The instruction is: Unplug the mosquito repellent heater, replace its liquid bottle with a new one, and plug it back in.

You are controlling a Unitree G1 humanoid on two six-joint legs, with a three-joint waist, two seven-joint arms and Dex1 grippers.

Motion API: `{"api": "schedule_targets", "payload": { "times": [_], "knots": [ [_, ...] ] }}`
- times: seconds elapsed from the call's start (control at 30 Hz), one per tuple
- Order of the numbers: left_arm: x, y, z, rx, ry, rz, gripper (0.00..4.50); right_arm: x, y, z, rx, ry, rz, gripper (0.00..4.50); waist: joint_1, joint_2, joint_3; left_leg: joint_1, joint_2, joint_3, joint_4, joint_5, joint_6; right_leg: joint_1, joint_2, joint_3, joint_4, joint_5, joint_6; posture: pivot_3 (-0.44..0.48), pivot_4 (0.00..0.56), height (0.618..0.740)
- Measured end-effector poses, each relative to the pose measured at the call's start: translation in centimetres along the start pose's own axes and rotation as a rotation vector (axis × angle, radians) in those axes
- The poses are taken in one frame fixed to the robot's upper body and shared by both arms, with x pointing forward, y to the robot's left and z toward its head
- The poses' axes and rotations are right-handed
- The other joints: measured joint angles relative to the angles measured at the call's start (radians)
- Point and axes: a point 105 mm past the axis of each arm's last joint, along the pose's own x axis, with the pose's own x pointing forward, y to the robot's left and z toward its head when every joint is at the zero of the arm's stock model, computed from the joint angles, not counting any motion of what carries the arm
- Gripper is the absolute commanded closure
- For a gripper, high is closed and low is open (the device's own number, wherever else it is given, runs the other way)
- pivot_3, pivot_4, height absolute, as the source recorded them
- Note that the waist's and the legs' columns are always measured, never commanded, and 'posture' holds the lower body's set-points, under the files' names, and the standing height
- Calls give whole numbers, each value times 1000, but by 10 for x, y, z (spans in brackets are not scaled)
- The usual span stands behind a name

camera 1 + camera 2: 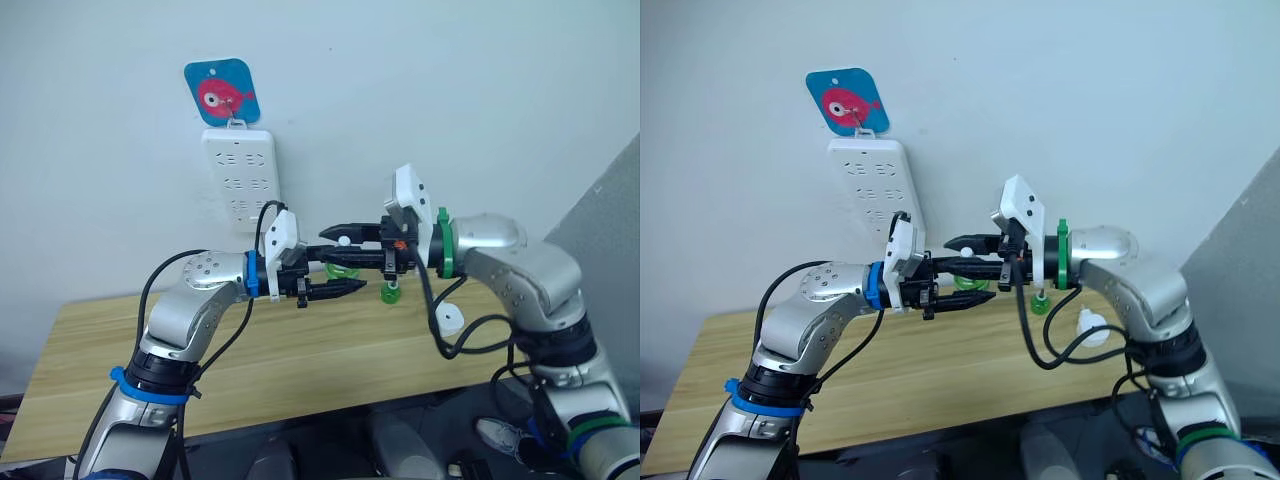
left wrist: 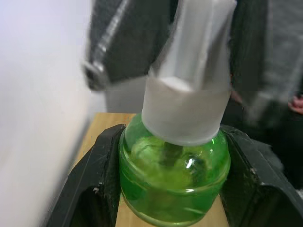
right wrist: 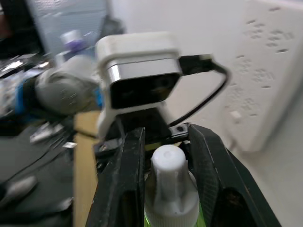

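Observation:
Above the table my two grippers meet with their fingers overlapping. My left gripper [image 1: 345,276] is shut on the new one [image 2: 175,179], a translucent green bottle gripped at its body between both fingers [image 2: 94,189]. My right gripper [image 1: 340,248] is shut on that bottle's white dome cap [image 3: 168,175], a finger on each side. Its liquid bottle [image 1: 389,292], small and green, stands on the table just under my right wrist. The white mosquito repellent heater [image 1: 452,318] rests on the table to the right, away from the power strip.
A long white power strip [image 1: 240,180] hangs on the wall under a blue fish sticker [image 1: 222,92]. The wooden table [image 1: 100,360] runs along the wall. A grey panel [image 1: 610,230] stands at the far right.

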Motion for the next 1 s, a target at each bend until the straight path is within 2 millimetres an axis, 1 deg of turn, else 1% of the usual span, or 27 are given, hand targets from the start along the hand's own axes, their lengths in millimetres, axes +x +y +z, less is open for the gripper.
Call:
{"api": "schedule_targets", "payload": {
  "times": [0.07, 0.13, 0.2, 0.23, 0.3, 0.4, 0.5, 0.53, 0.6, 0.67, 0.73, 0.87, 1.0],
  "knots": [
    [1, -3, 0, -4, 2, -14, 2137, -1, 0, 2, 1, 33, 71, 3488, 0, 0, 0, 0, 0, 0, 0, 0, 0, 0, 0, 0, 0, 0, 0, -161, 93, 736],
    [2, -4, 1, -3, 1, -18, 2137, -2, 0, 2, 5, 32, 95, 3488, 2, 0, 0, 0, 0, 0, 0, 0, 0, 0, 0, 0, 0, 0, 0, -163, 93, 736],
    [2, -3, 0, -7, 2, -5, 2137, -2, -2, 1, 9, 22, 93, 2748, 3, 0, 0, -1, 0, 0, 0, 0, 0, 0, 0, 0, 0, 0, 0, -166, 93, 736],
    [0, -1, -1, -9, 2, 17, 2137, -2, -3, 1, 12, 16, 88, 2532, 3, 0, 0, -1, 0, 0, 0, 0, 0, 0, 0, 0, 0, 0, 0, -170, 92, 736],
    [-3, 4, -2, -12, -3, 75, 2137, -5, -6, -1, 20, -2, 43, 1815, 4, 0, 0, -1, 0, -1, 0, 0, 0, 0, -1, 0, 0, 0, 0, -173, 92, 736],
    [-5, 11, -6, -5, -8, 150, 2137, -17, -13, 2, 27, -52, -77, 1760, 6, 0, 0, -1, 0, 0, 0, 0, 0, 0, -1, 0, 0, 0, 0, -175, 95, 736],
    [-2, 14, -8, -1, -39, 211, 2137, -25, -11, 10, -6, -102, -200, 1760, 6, 0, 0, -1, 0, -1, 0, 0, 0, 0, -1, 0, 0, 0, 0, -169, 94, 736],
    [-2, 14, -9, -3, -42, 224, 2137, -27, -11, 10, -10, -114, -233, 1760, 6, 0, 0, -1, 0, 0, 0, 0, 0, 0, -1, 0, 0, 0, 0, -168, 90, 736],
    [-1, 15, -14, -19, -57, 264, 2137, -29, -9, 7, 6, -161, -357, 1760, 6, 0, 0, -1, 0, 0, 0, 0, 0, 0, 0, 0, 0, 0, 0, -172, 89, 736],
    [1, 15, -18, -31, -66, 290, 2137, -24, -4, 1, 19, -179, -438, 1760, 6, 0, 0, -1, 0, 0, 0, 0, 0, -1, 0, 1, 1, 0, 0, -172, 89, 736],
    [3, 17, -18, -31, -71, 310, 2137, -16, 1, -2, -19, -156, -494, 1760, 6, 0, -1, -1, 0, 0, 0, 0, 0, -1, 0, 1, 1, 0, 0, -190, 95, 736],
    [2, 20, -18, -23, -75, 333, 2137, -2, 5, -12, -52, -117, -532, 1760, 3, 0, -1, 0, 0, 0, 0, 0, 0, 0, 0, 1, 1, -1, 1, -195, 89, 736],
    [2, 23, -18, -21, -74, 338, 2137, 7, 2, -20, -68, -97, -563, 1760, 3, 0, -1, -1, 0, 0, 0, 0, 0, 0, 0, 1, 0, -1, 0, -192, 87, 736]
  ]
}}
